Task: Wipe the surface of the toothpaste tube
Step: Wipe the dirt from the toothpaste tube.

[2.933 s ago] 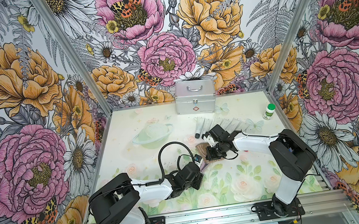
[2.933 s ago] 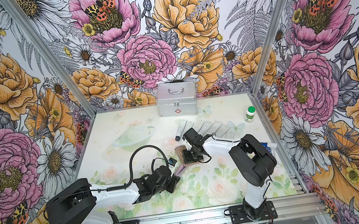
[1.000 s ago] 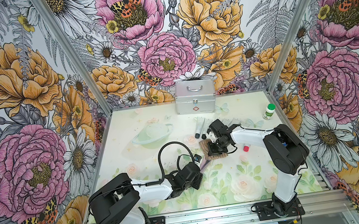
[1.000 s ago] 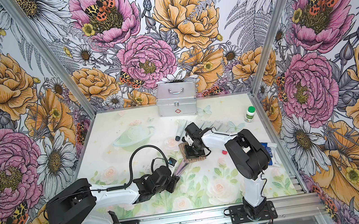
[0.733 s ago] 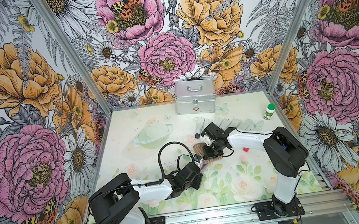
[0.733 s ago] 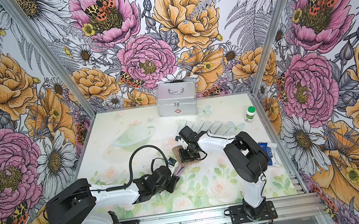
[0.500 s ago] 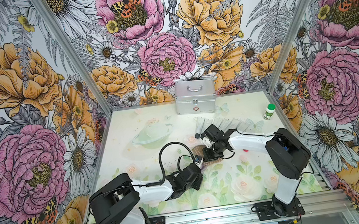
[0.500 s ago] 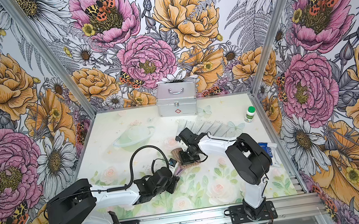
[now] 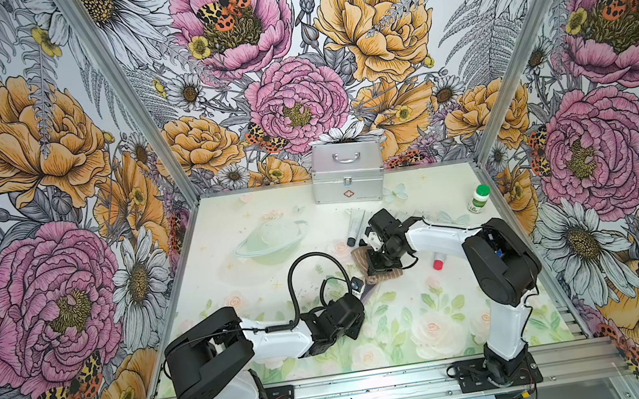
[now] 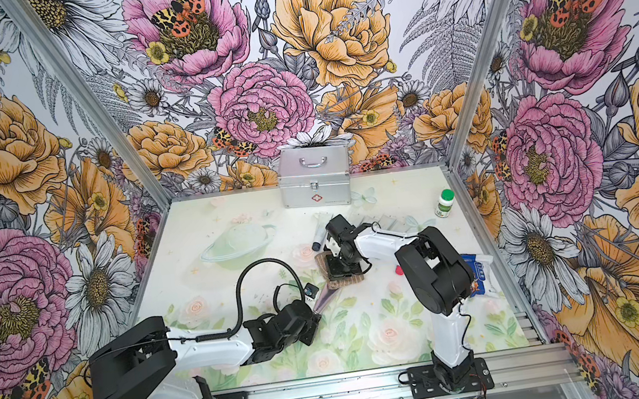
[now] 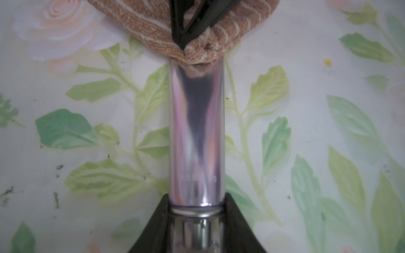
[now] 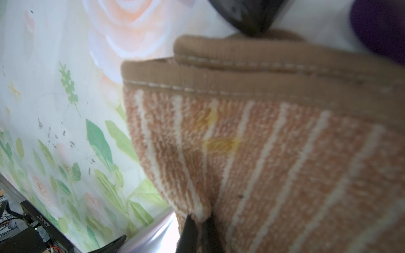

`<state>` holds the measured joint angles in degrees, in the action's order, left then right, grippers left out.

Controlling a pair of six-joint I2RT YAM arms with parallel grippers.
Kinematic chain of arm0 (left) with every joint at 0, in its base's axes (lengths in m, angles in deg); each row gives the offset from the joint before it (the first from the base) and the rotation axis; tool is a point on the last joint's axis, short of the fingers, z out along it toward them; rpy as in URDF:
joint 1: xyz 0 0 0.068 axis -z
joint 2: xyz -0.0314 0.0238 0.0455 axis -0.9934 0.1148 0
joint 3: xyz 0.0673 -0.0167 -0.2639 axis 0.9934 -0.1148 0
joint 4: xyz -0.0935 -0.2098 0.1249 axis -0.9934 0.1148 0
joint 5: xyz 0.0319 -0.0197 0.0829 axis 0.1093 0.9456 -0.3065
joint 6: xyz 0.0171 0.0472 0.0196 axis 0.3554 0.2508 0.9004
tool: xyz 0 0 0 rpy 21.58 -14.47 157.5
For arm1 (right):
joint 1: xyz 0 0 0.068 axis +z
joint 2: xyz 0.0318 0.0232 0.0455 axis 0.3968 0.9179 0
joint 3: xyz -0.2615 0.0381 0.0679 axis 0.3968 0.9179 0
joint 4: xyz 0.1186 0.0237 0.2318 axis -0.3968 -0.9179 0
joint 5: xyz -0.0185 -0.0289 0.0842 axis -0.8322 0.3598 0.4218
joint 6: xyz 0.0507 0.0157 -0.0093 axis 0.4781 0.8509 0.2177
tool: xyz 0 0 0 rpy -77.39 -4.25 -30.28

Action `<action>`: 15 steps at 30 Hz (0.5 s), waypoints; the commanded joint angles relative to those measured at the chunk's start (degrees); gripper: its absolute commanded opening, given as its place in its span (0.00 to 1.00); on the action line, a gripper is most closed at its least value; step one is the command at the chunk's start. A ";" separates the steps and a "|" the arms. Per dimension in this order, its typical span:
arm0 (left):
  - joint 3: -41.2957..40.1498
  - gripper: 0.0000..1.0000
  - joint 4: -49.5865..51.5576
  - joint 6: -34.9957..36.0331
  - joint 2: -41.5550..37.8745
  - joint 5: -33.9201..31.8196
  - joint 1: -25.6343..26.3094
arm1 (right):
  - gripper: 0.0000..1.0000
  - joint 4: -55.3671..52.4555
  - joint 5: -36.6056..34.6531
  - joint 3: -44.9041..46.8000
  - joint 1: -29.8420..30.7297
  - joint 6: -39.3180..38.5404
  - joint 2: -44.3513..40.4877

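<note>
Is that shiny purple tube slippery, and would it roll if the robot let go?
Probably slippery: the toothpaste tube has a glossy, mirror-like skin. It might roll if freed, since its body looks round, but for now the left tool clamps one end.

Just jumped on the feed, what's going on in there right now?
The left end effector is clamped on the cap end of the shiny purple toothpaste tube, holding it out straight. The right end effector is shut on a brown striped cloth and has it bunched against the tube's far end. It looks mid-wipe, with most of the tube's length showing bare.
</note>
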<state>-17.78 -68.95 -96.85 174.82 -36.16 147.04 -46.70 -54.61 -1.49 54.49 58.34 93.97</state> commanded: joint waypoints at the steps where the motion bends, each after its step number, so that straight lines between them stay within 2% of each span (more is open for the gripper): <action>1: 0.85 0.27 0.49 0.86 0.78 -2.45 0.35 | 0.00 -2.08 -0.27 1.88 2.35 -0.44 -0.86; 8: 0.84 0.28 0.53 0.98 0.46 -1.77 -0.09 | 0.00 -1.57 0.52 5.64 6.92 1.63 -5.56; 15: 0.95 0.28 0.44 0.91 0.77 -0.96 -0.49 | 0.00 -1.29 0.31 6.48 7.33 1.84 -6.99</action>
<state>-17.72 -68.78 -96.79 174.82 -36.31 146.98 -46.33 -54.83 4.04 61.81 59.68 87.26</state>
